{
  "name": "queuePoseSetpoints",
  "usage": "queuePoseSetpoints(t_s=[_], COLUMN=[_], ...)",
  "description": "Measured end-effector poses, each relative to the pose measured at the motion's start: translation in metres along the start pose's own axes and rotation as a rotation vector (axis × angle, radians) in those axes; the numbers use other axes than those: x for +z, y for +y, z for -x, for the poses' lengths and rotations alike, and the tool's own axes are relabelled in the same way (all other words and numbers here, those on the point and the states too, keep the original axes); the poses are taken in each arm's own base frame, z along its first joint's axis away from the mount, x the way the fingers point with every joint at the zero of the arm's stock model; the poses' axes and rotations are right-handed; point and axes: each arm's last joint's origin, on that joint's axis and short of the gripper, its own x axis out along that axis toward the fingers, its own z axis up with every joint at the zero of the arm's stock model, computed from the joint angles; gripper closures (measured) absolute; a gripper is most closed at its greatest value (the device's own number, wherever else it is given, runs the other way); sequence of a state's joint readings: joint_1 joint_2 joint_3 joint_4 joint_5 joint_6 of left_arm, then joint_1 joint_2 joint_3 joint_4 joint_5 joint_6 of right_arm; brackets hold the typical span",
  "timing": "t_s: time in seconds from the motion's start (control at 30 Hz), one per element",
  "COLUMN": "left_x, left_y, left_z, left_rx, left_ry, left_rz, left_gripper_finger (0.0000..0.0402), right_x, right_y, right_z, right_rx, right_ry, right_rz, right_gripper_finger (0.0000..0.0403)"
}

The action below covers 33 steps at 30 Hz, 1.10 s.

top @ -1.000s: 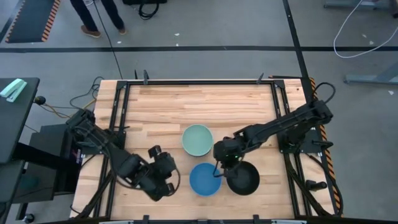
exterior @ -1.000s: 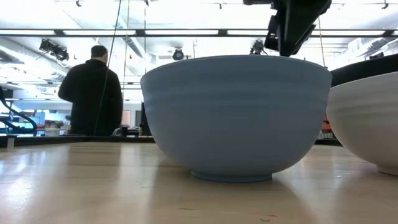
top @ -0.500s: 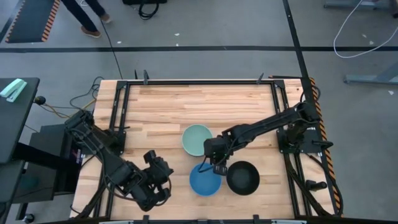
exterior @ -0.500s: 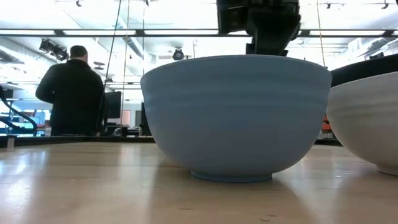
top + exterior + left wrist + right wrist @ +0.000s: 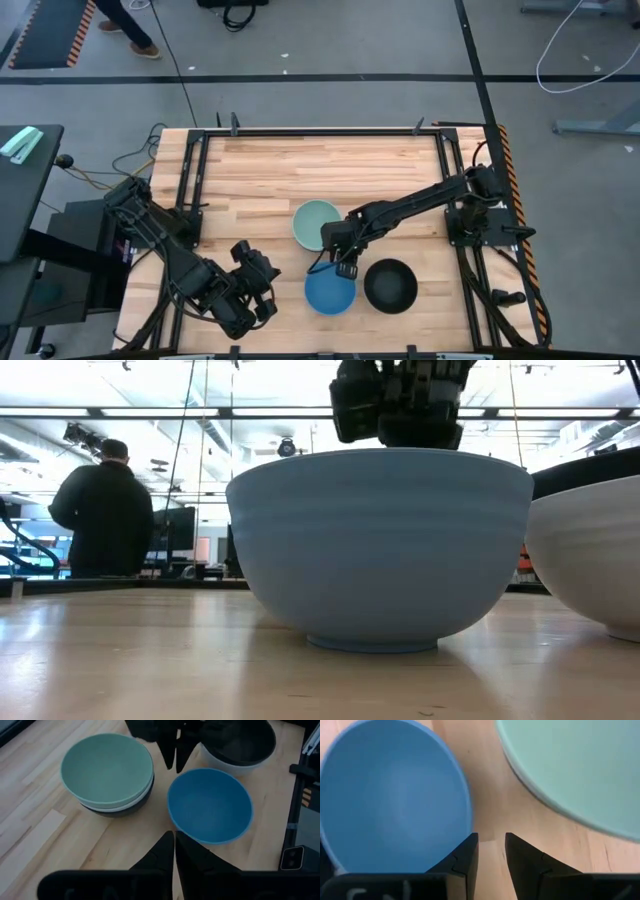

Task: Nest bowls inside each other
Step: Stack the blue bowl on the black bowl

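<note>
In the left wrist view, a mint green bowl (image 5: 106,767) tops a stack on a white and a black bowl. The blue bowl (image 5: 210,805) stands alone by its foot on the table. A black bowl (image 5: 242,740) sits inside a white one. My right gripper (image 5: 491,847) points down over the bare wood between the blue bowl (image 5: 390,795) and the mint bowl (image 5: 580,770); its fingers are a narrow gap apart and touch nothing. My left gripper (image 5: 174,845) is shut and waits near the table's near left (image 5: 268,283).
In the high view the mint stack (image 5: 317,224), blue bowl (image 5: 329,289) and black bowl (image 5: 390,285) cluster near the table's near middle. Bare wood (image 5: 320,165) spreads toward the far edge. A person in dark clothes (image 5: 100,510) stands in the room behind the table.
My right gripper has moved from the black bowl's left rim toward the table's left and now hangs between the blue bowl and the mint stack. My left gripper has drawn back a little toward the near edge. No bowl has moved.
</note>
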State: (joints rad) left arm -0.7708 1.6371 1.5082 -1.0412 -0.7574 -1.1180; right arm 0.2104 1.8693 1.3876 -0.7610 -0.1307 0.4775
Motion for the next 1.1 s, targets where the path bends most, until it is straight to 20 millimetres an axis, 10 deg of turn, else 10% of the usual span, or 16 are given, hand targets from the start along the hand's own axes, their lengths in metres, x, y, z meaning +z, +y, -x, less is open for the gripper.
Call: queuePoseSetpoints(t_s=[1.1], left_x=[0.001], left_y=[0.001], left_z=[-0.001], left_rx=[0.010], left_ry=[-0.008], left_rz=[0.017], left_gripper_finger=[0.0378], right_x=[-0.014], right_y=[0.027], right_z=[0.002], right_rx=[0.026], right_ry=[-0.006], right_rz=[0.054], right_gripper_finger=[0.0300])
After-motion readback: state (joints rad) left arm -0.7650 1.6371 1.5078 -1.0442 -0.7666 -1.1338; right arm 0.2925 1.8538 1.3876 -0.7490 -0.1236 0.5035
